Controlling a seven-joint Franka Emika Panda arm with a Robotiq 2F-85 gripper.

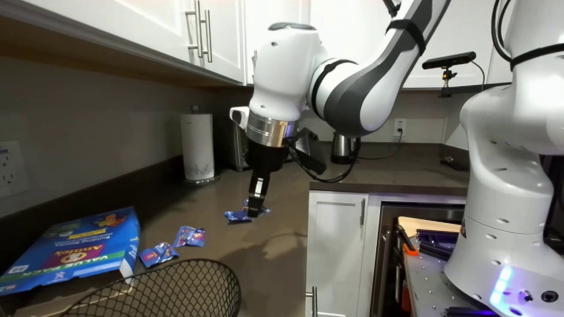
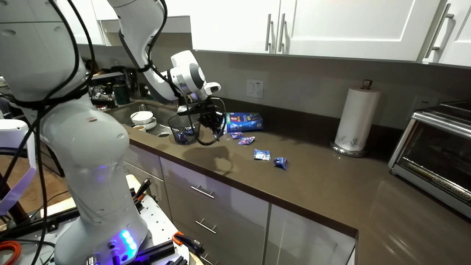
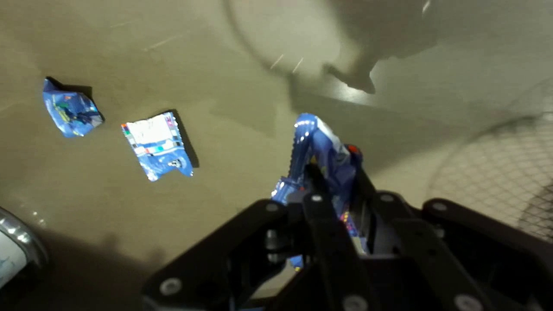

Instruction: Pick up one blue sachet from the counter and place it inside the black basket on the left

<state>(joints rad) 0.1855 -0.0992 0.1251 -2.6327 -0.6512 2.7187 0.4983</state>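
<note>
Holding: black two-fingered pincer (image 3: 338,172), clamped on a small, glossy blue printed sachet (image 3: 326,149).
Sachet: between the pincer's tips, crumpled, long axis unclear; apparently above the smooth brown-grey surface (image 3: 233,142).
Wide black wire-mesh basket (image 1: 180,284): right of the pincer in the wrist view, not underneath.
Way to basket: likely sideways, before any release.
</note>
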